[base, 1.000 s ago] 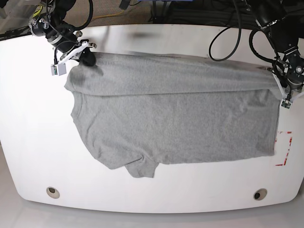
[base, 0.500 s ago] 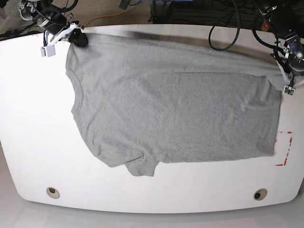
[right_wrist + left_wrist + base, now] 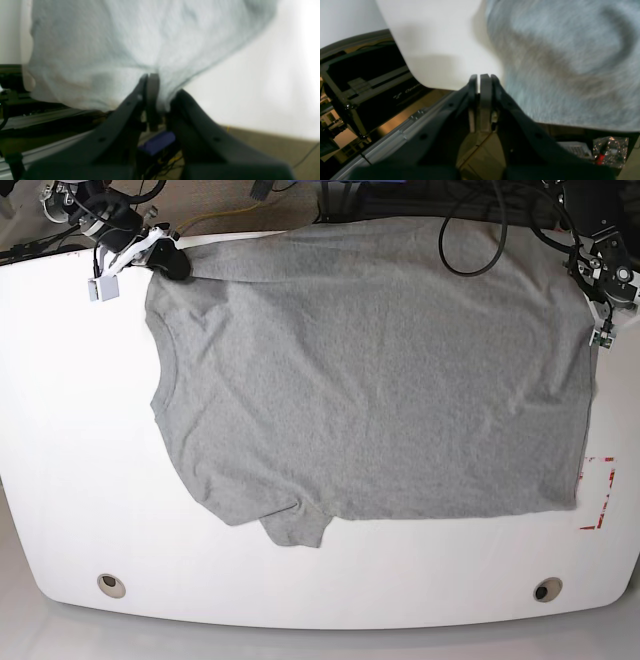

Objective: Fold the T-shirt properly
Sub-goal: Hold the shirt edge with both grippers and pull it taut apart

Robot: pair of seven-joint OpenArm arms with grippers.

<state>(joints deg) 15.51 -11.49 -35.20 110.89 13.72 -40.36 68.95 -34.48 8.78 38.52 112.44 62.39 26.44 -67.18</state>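
On the white table (image 3: 60, 480) I see the T-shirt (image 3: 370, 380) spread almost flat, its far edge reaching the back rim of the tabletop and its near side running across the front half, with one sleeve (image 3: 290, 530) sticking out toward me. From the base view I get the whole layout: collar side toward that view's left, bottom hem toward its right beside the red tape marks (image 3: 598, 495).

At the far left corner of that view the right gripper (image 3: 175, 262) sits on the shirt's shoulder corner. The right wrist camera shows what the base view cannot: the right gripper (image 3: 157, 95) has its jaws clenched with grey fabric pinched between them, cloth fanning upward from the pinch. The picture is blurred, so I cannot make out seams.

At the far right corner the left gripper (image 3: 600, 320) sits against the shirt's hem edge. In the left wrist view the left gripper (image 3: 480, 82) has its pads pressed flat together, and the T-shirt (image 3: 565, 62) lies just beside it to the right; I cannot tell from this blurred frame whether any cloth is caught between them. Only this view shows a black case (image 3: 365, 82) below the table edge.
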